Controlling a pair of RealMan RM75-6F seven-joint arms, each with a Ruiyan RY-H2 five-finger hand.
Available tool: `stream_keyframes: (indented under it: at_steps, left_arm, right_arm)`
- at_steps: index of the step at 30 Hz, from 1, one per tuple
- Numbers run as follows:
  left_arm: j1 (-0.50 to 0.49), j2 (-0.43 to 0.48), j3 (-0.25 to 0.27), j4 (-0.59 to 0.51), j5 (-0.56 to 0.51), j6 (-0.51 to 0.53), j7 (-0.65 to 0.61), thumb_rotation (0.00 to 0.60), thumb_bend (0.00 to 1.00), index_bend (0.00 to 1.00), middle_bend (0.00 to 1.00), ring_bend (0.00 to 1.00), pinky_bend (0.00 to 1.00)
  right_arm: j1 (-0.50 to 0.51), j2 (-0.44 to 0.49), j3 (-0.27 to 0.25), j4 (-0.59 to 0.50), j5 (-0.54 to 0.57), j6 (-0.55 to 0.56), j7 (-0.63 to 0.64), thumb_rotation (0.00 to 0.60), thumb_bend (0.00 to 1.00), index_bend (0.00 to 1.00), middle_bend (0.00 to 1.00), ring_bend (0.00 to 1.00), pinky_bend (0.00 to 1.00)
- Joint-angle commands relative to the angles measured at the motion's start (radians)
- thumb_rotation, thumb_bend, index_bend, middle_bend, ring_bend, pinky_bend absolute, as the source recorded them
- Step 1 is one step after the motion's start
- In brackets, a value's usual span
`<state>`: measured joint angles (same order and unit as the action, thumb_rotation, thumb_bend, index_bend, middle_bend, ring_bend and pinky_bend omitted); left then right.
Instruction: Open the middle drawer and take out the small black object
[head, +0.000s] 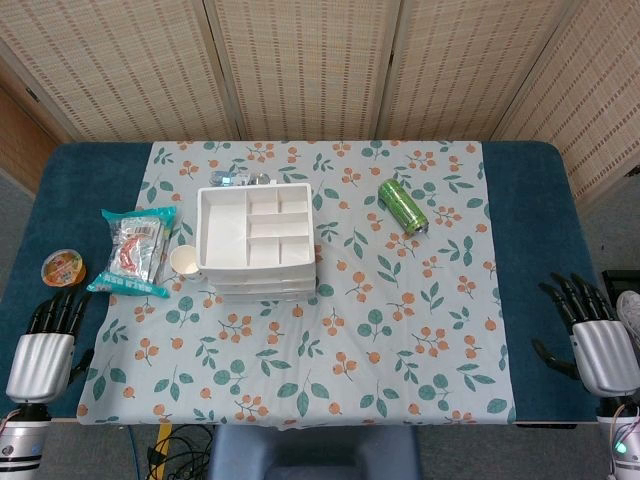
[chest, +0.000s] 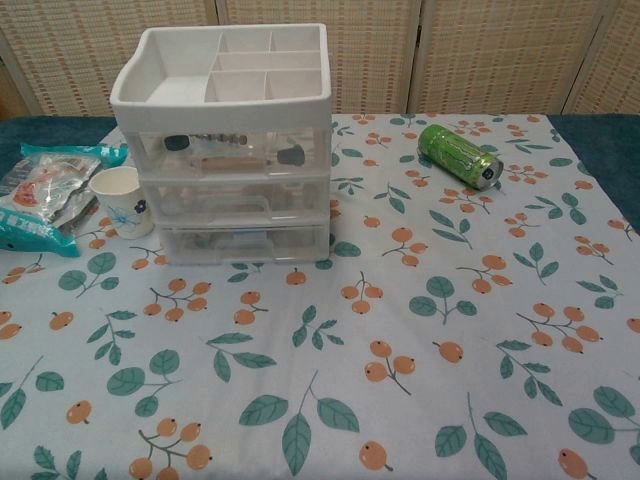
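- The left robot hand (head: 45, 350) sat at the lower left corner of the head view, fingers spread and pointing up the frame, holding nothing.
- The right robot hand (head: 592, 335) sat at the lower right corner of the same view, fingers likewise spread and empty. Neither hand showed in the chest view.
- Both hands hovered well apart from the drawer unit (chest: 232, 150), at the near edge of the bench (head: 527, 240), above its blue sides beyond the cloth.
- The white drawer unit stood left of centre on the leaf-and-berry cloth (head: 380, 330), with a divided tray on top and three clear drawers, all closed.
- The middle drawer (chest: 238, 203) held pale contents; I could not tell a small black object inside it. Small dark pieces showed in the top drawer (chest: 235, 152).
- A paper cup (chest: 122, 200) stood upright just beside the unit's left side.
- A snack bag (head: 135, 250) lay further left, and a small fruit cup (head: 62, 267) sat near the left hand.
- A green can (chest: 459, 155) lay on its side to the upper right of the unit.
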<state>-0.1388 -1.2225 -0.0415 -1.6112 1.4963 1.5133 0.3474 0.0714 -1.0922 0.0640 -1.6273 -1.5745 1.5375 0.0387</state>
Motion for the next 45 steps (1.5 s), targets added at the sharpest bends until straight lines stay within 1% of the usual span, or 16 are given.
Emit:
stream_keyframes:
  at_steps: [1,4,5,8,12,15,17,18,20,23,26,30,33,36,39,45]
  left_arm:
    - [-0.004,-0.013,-0.006,0.018,0.028,0.016,-0.07,0.6,0.28,0.0,0.0,0.01,0.13]
    - [-0.011,-0.027,-0.008,0.032,0.059,0.024,-0.182,0.6,0.28,0.02,0.04,0.06,0.19]
    - [-0.014,-0.03,-0.008,0.037,0.069,0.027,-0.21,0.6,0.28,0.04,0.07,0.09,0.24]
    - [-0.027,-0.048,-0.009,0.047,0.095,0.028,-0.312,0.6,0.28,0.13,0.2,0.21,0.48]
    - [-0.053,-0.064,0.0,0.035,0.113,-0.008,-0.505,0.6,0.28,0.2,0.37,0.4,0.76]
    - [-0.086,-0.074,0.013,0.03,0.145,-0.048,-0.642,0.6,0.28,0.25,0.53,0.56,0.92]
    - [-0.107,-0.079,0.023,0.029,0.157,-0.077,-0.707,0.6,0.28,0.27,0.63,0.67,0.98]
    - [-0.118,-0.082,0.028,0.03,0.162,-0.094,-0.737,0.6,0.28,0.28,0.7,0.73,1.0]
    - [-0.143,-0.088,0.041,0.03,0.172,-0.137,-0.795,0.6,0.28,0.29,0.77,0.79,1.0]
    - [-0.181,-0.108,0.057,0.037,0.188,-0.193,-0.856,0.6,0.28,0.3,0.82,0.86,1.0]
    - [-0.21,-0.133,0.065,0.051,0.197,-0.235,-0.872,0.6,0.31,0.26,0.86,0.9,1.0]
    - [-0.258,-0.171,0.072,0.057,0.186,-0.312,-0.905,0.6,0.33,0.14,0.87,0.92,1.0]
    - [-0.286,-0.2,0.068,0.057,0.168,-0.354,-0.951,0.6,0.35,0.08,0.87,0.92,1.0]
    - [-0.317,-0.229,0.065,0.074,0.152,-0.401,-0.966,0.6,0.35,0.02,0.87,0.92,1.0]
    - [-0.343,-0.261,0.066,0.097,0.137,-0.447,-0.967,0.6,0.35,0.0,0.87,0.92,1.0]
    - [-0.38,-0.319,0.046,0.141,0.089,-0.502,-0.99,0.6,0.36,0.0,0.87,0.93,1.0]
  right_arm:
    - [0.001,-0.001,0.003,0.001,0.001,0.002,-0.001,0.6,0.29,0.12,0.08,0.04,0.07]
    - [0.003,0.0,0.008,0.002,0.001,0.006,-0.003,0.6,0.29,0.12,0.08,0.04,0.07]
    - [0.003,0.001,0.009,0.003,0.002,0.008,-0.004,0.6,0.29,0.12,0.08,0.04,0.07]
    - [0.003,0.003,0.016,0.004,0.007,0.014,-0.004,0.6,0.29,0.12,0.08,0.04,0.07]
    - [0.001,0.007,0.019,0.006,0.014,0.015,-0.002,0.6,0.29,0.12,0.08,0.04,0.07]
    - [0.001,0.007,0.021,0.007,0.019,0.014,-0.002,0.6,0.29,0.12,0.08,0.04,0.07]
    - [0.001,0.008,0.021,0.007,0.02,0.014,-0.004,0.6,0.29,0.12,0.08,0.04,0.07]
    - [0.001,0.009,0.021,0.007,0.02,0.015,-0.005,0.6,0.29,0.12,0.08,0.04,0.07]
    - [0.0,0.011,0.023,0.005,0.024,0.015,-0.009,0.6,0.29,0.12,0.08,0.04,0.07]
    - [-0.001,0.014,0.029,-0.001,0.029,0.023,-0.02,0.6,0.29,0.12,0.08,0.04,0.07]
    - [-0.001,0.016,0.036,-0.008,0.032,0.03,-0.029,0.6,0.29,0.12,0.08,0.04,0.07]
    - [0.001,0.019,0.042,-0.015,0.035,0.032,-0.039,0.6,0.29,0.12,0.08,0.04,0.07]
    - [0.002,0.02,0.042,-0.018,0.038,0.029,-0.044,0.6,0.29,0.12,0.08,0.04,0.07]
    - [0.003,0.019,0.044,-0.019,0.045,0.024,-0.048,0.6,0.29,0.12,0.08,0.04,0.07]
    - [0.004,0.019,0.045,-0.019,0.05,0.02,-0.051,0.6,0.29,0.12,0.08,0.04,0.07]
    - [0.01,0.018,0.045,-0.023,0.054,0.007,-0.051,0.6,0.29,0.12,0.08,0.04,0.07]
